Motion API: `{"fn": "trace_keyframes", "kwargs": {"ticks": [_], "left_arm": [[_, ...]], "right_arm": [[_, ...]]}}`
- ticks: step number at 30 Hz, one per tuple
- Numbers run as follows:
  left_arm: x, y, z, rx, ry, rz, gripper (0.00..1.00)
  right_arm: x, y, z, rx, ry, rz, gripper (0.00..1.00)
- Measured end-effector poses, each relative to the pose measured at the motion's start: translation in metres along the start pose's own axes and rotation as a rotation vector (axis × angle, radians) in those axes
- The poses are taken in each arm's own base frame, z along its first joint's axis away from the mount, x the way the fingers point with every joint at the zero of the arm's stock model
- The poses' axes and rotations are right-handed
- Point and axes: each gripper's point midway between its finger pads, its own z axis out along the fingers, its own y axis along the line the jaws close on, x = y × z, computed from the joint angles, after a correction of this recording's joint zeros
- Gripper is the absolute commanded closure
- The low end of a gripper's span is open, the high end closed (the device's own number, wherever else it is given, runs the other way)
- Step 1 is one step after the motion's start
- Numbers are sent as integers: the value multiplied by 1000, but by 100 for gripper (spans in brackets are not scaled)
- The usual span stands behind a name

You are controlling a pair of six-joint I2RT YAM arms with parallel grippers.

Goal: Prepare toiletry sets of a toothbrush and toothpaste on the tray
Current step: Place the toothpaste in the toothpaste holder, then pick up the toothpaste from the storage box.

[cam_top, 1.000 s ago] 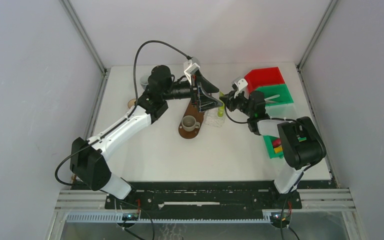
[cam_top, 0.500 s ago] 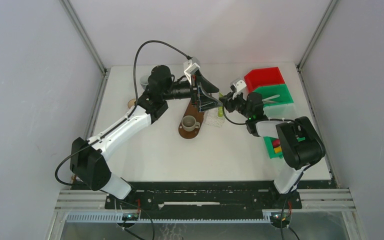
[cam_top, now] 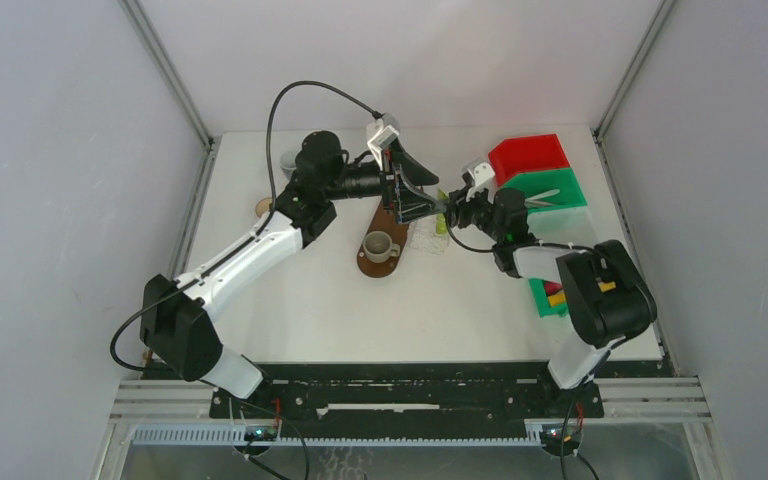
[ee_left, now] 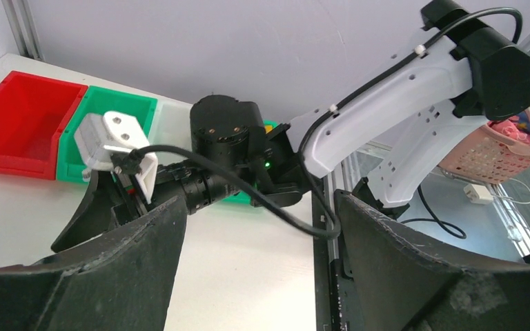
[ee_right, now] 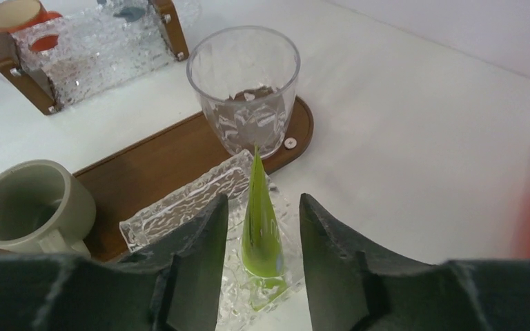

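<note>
The lime green toothpaste [ee_right: 261, 231] stands upright, cap down, in a clear textured glass dish [ee_right: 179, 200] at the edge of the brown wooden tray [ee_right: 152, 158]. My right gripper [ee_right: 261, 207] is open, one finger on each side of the tube with a gap on both sides. In the top view the tube [cam_top: 441, 222] is just left of the right gripper [cam_top: 451, 210]. My left gripper [cam_top: 420, 200] hovers open and empty above the tray's far end, and is also open in its wrist view [ee_left: 261, 207]. A red item [cam_top: 552, 286], possibly the pink-red toothpaste, lies in the near green bin.
A glass tumbler [ee_right: 243, 89] and a grey mug [ee_right: 27, 207] stand on the wooden tray. A glass holder with wooden ends [ee_right: 90, 48] lies beyond. A red bin [cam_top: 528, 155] and a green bin [cam_top: 560, 185] holding a white stick sit at back right.
My right gripper has opened around the green tube. The left arm has not moved.
</note>
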Motion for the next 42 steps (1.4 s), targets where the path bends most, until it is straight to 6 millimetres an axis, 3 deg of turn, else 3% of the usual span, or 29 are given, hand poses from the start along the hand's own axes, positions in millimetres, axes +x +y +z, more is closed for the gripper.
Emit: {"fn": "trace_keyframes", "kwargs": {"ticks": [2,9,14,22,24,27,32,42], "left_arm": [[0,0,0,1,-2,-1,14],[0,-1,0,4,-10,6,13],[1,-3,-2,5,-11,7,13],[-3,-7,-3,14,-26,14,12],[-5,-8,-3,16,-32,19,13],[-7,-11,-3,21,-37,26,12],[-11,-16,-3,31,-44,38,12],[-13,-19,-3,36,-49,46,12]], "right_arm": [[-7,0,-6,18,1,6,38],[-72,5,-34,55,-96,-18,16],[-103,17,-64,76,-118,-6,1],[-132,17,-148,205,-146,153,0],[-127,9,-170,255,-158,213,0],[-104,-8,-203,379,-154,324,3],[-55,-41,-251,687,-122,505,13],[32,-94,-323,1258,10,773,48]]}}
